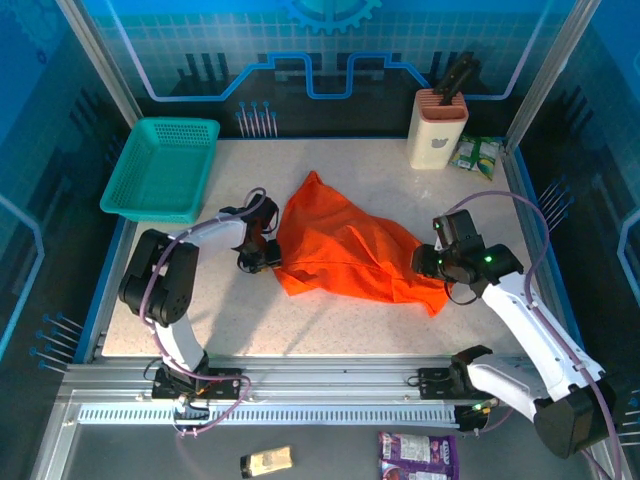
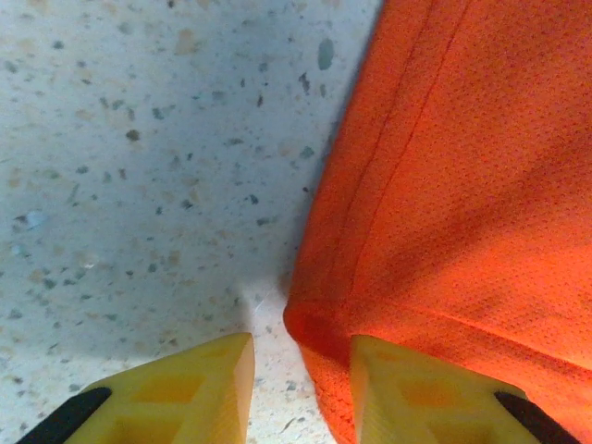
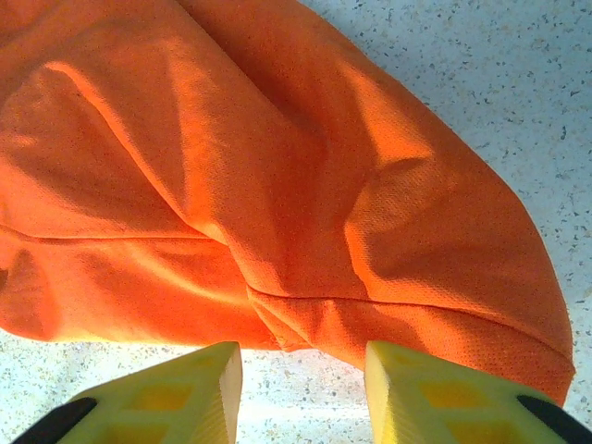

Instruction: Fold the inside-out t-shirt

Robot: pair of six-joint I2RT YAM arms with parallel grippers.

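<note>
Orange cloth, the t-shirt (image 1: pixel 350 250), lies crumpled in a loose, wrinkled heap at the middle of the pale speckled table (image 1: pixel 330 325), not yet folded; one peak of it points toward the far side; the left gripper (image 1: pixel 258 258) sits low at the heap's left edge, and the right gripper (image 1: pixel 428 262) is raised over its right edge; from the left wrist, the two yellow fingers (image 2: pixel 185 393) stand partly apart, a seamed corner of the shirt lying in the gap against the right-hand finger, not pinched; from the right wrist, the yellow fingers (image 3: pixel 166 393) also stand partly apart with bare table between them, the shirt's hem just past their tips, nothing held; a teal mesh basket (image 1: pixel 160 165) rests at the far left corner, well apart from the shirt; a cream knife block (image 1: pixel 437 125) and a green packet (image 1: pixel 475 155) stand at the far right.
</note>
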